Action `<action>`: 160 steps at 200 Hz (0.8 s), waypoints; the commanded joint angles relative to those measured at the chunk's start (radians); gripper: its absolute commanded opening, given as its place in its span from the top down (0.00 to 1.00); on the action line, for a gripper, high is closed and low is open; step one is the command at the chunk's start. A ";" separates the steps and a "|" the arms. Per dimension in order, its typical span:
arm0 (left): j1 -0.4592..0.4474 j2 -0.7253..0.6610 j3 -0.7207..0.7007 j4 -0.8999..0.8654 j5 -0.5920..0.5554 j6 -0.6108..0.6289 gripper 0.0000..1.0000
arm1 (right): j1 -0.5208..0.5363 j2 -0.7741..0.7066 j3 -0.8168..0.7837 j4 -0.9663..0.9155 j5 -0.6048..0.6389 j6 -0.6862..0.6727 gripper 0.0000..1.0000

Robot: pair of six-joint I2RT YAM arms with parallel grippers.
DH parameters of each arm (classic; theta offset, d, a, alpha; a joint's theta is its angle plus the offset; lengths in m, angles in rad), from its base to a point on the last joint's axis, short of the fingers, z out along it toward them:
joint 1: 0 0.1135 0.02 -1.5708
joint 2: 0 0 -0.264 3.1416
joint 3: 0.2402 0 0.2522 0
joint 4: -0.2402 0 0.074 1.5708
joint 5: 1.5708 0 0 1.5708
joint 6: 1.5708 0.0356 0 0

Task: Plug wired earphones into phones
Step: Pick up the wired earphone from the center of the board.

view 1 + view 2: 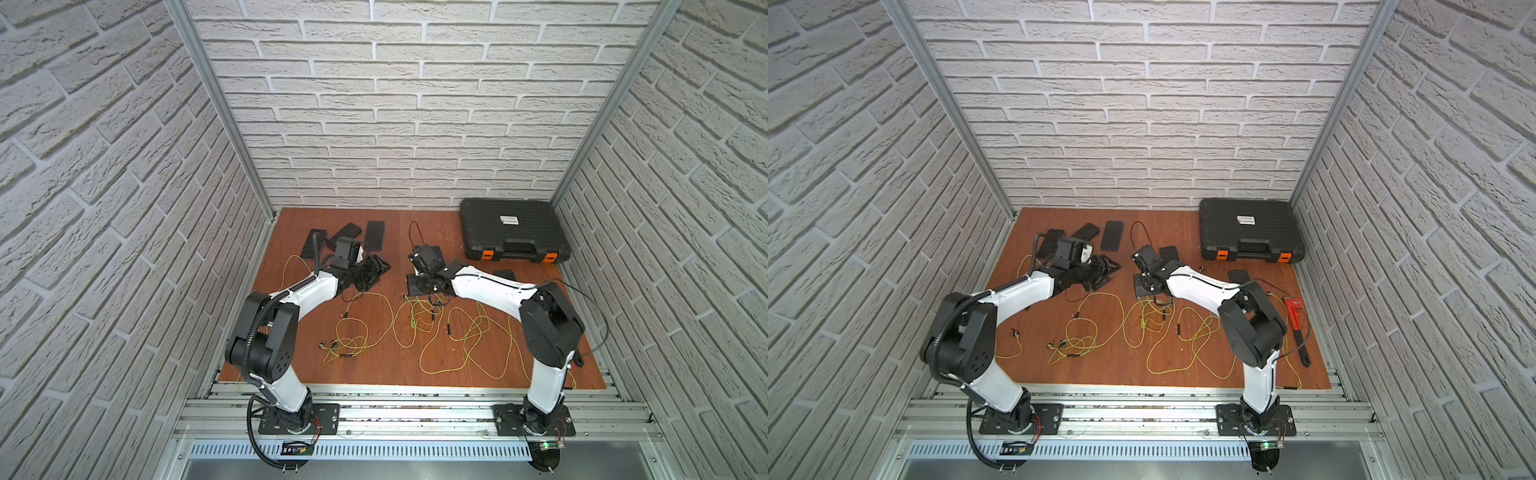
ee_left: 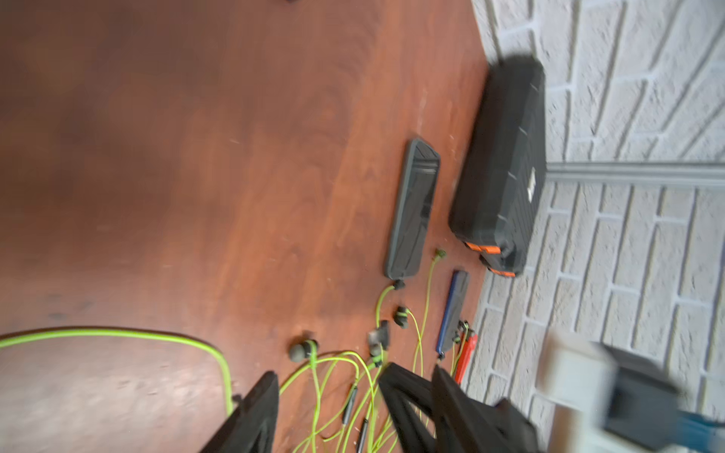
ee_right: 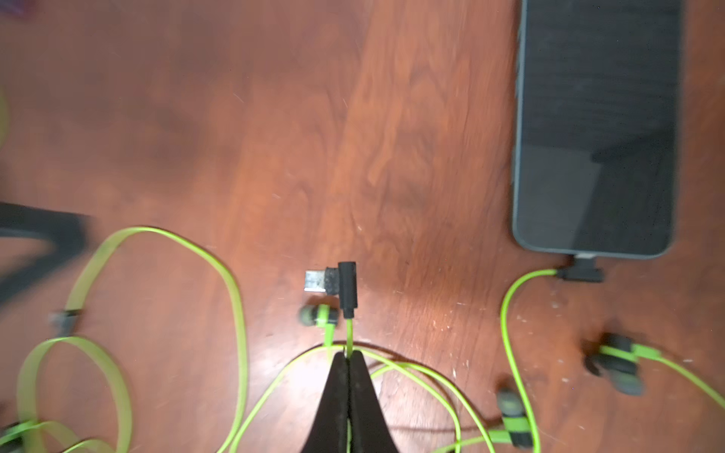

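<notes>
The table [image 3: 274, 117] is scuffed, grained wood; the phone [image 3: 596, 117] screen glossy; cords [image 3: 243, 353] smooth, matt; case [image 1: 486, 228] ribbed matt plastic.

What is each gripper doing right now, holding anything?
Left gripper: open, nothing held.
Right gripper: closed on a yellow-green earphone cord, just behind its plug.

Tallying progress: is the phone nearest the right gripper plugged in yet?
Plugged in: the right wrist view shows a dark angled plug seated in the phone's end, green cord attached.
</notes>
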 commanded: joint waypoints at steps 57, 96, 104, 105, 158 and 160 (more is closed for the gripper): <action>-0.059 0.017 -0.048 0.304 0.062 -0.066 0.56 | -0.058 -0.096 -0.068 0.092 -0.219 0.084 0.94; -0.068 0.032 -0.050 0.303 0.070 -0.065 0.61 | -0.058 -0.098 -0.085 0.155 -0.261 0.115 0.94; -0.070 0.037 -0.048 0.305 0.070 -0.065 0.64 | -0.058 -0.096 -0.085 0.161 -0.267 0.119 0.94; -0.071 0.037 -0.049 0.305 0.071 -0.066 0.64 | -0.058 -0.096 -0.084 0.162 -0.268 0.119 0.94; -0.075 0.069 -0.049 0.354 0.085 -0.091 0.73 | -0.057 -0.091 -0.086 0.188 -0.283 0.134 0.94; -0.076 0.071 -0.048 0.354 0.085 -0.092 0.73 | -0.058 -0.090 -0.086 0.189 -0.283 0.135 0.94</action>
